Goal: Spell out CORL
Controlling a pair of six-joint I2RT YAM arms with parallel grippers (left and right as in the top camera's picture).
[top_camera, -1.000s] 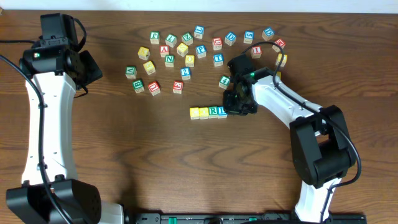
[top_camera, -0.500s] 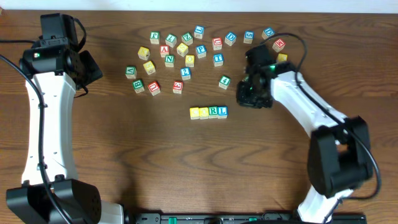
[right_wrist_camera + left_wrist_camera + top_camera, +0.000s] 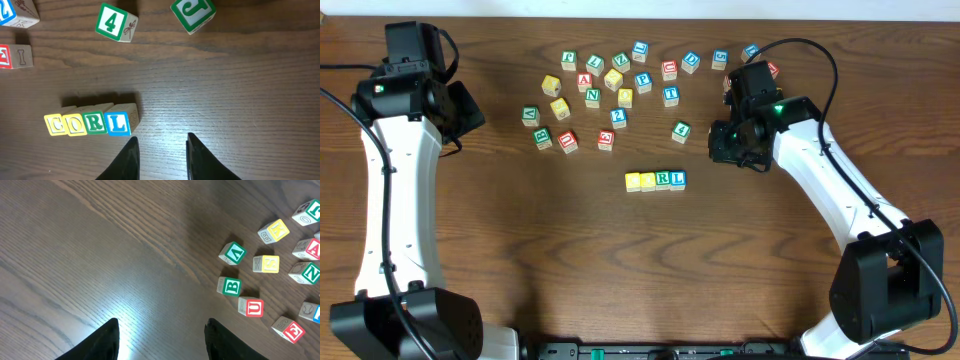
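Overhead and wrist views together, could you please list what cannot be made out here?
Overhead: yellow letters in the CORL row are too small to read; the right arm partly hides a red-lettered block.
Right wrist: left edge cuts a block marked I.
Left wrist: right edge cuts a blue-lettered block.

Pairs white shells with black joints on left arm and right arm; trails black cables; glows green near each wrist; ends in black jaws.
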